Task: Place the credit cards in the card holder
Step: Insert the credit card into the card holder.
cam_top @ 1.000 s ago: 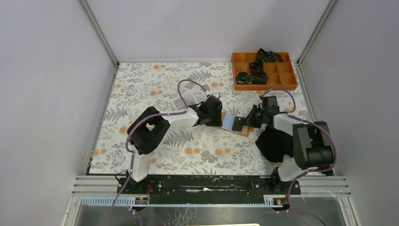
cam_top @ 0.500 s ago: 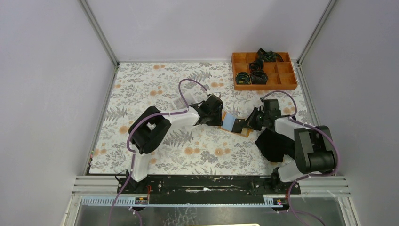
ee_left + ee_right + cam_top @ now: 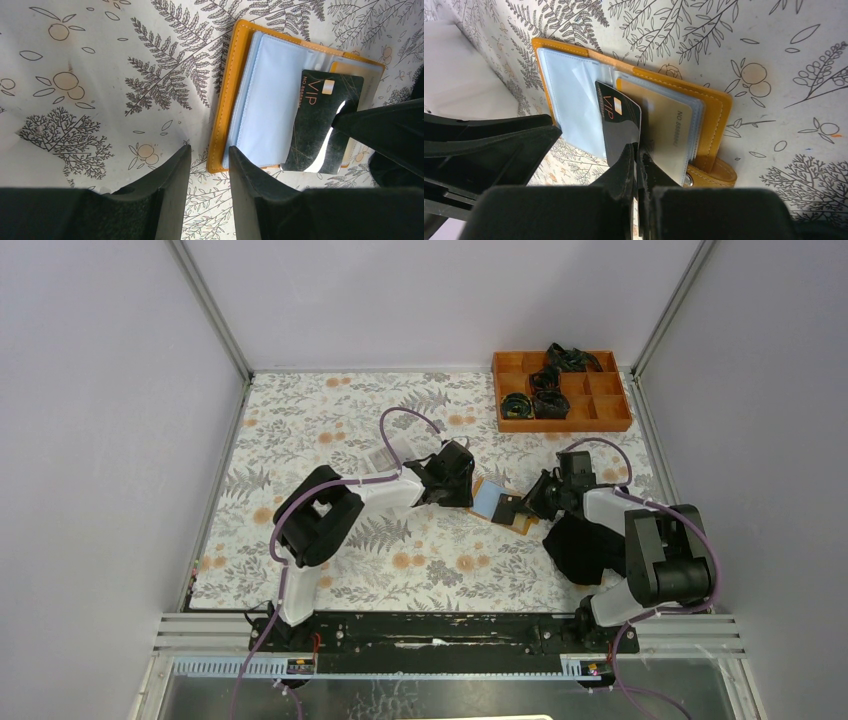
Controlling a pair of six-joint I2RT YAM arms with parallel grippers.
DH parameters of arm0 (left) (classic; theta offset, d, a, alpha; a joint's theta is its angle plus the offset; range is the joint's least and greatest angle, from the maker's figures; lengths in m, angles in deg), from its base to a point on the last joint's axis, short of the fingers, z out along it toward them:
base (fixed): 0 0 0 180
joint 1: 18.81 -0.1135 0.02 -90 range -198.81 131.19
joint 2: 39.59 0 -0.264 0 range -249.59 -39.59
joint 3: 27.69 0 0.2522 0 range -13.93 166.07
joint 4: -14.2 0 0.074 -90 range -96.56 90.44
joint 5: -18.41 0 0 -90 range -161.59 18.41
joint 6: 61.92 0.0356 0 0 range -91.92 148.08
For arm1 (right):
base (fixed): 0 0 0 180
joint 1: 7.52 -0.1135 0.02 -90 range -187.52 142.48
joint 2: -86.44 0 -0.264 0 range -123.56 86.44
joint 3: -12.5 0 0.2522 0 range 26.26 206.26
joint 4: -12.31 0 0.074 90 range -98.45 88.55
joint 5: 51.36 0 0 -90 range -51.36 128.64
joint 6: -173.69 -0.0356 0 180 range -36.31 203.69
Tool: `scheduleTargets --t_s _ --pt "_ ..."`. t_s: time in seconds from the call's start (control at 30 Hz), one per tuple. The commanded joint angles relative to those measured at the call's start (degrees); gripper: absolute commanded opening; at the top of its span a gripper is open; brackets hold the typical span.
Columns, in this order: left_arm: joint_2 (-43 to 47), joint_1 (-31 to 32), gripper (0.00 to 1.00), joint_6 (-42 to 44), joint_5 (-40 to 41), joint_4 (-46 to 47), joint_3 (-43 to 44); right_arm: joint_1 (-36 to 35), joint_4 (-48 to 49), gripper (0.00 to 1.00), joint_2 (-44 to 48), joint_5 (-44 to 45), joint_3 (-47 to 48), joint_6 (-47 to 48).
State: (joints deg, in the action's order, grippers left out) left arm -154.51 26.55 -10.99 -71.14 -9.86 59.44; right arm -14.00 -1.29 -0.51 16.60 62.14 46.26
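Only from the top: both arms whole, an orange tray [image 3: 565,426] at the far right with dark things in some of its boxes, and a black cloth [image 3: 578,545] at the near right. Also the card holder [image 3: 487,498], open and flat on the flowery table [image 3: 330,430], about in the middle, between the two grippers. Cards too small to read from up there

From both wrists: gold letters VIP on the black card [image 3: 312,125], slanted over the pale lining. About half open, the left gripper [image 3: 209,148], one finger down beside the holder's orange edge, the other over the lining. Touching or not, cannot tell

Best from the right wrist: a tan card [image 3: 669,135] tucked in a clear pocket on the clasp side, the clasp strap [image 3: 719,175], and a white box [image 3: 464,80] off to one side. Pinched tight on the black card's edge, the right gripper [image 3: 637,152]

Bent at the elbow and reaching right toward the holder, the left arm [image 3: 320,520]. Folded close, forearm reaching left over the cloth, the right arm [image 3: 655,550]
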Motion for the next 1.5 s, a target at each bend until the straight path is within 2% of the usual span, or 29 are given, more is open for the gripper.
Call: scheduleTargets --t_s 0.0,0.63,1.07,1.23,1.47 --pt "-1.8 0.3 0.41 1.4 1.9 -3.3 0.5 -0.1 -5.4 0.00 -2.3 4.5 0.9 0.1" --pt "-2.1 0.5 0.41 2.1 1.9 -4.4 0.6 0.0 0.6 0.00 -3.7 9.1 2.6 -2.7" --pt "-2.8 0.5 0.41 2.5 1.7 -4.6 1.0 -0.1 4.4 0.00 -1.7 13.7 -0.4 -8.2" --pt "-3.3 0.5 0.40 2.7 2.2 -5.1 1.7 -0.1 3.9 0.00 -2.3 12.3 -0.3 -8.0" --pt "-1.6 0.5 0.40 4.0 5.3 -5.7 3.9 -0.1 -1.8 0.00 -1.7 13.1 0.2 -3.3"
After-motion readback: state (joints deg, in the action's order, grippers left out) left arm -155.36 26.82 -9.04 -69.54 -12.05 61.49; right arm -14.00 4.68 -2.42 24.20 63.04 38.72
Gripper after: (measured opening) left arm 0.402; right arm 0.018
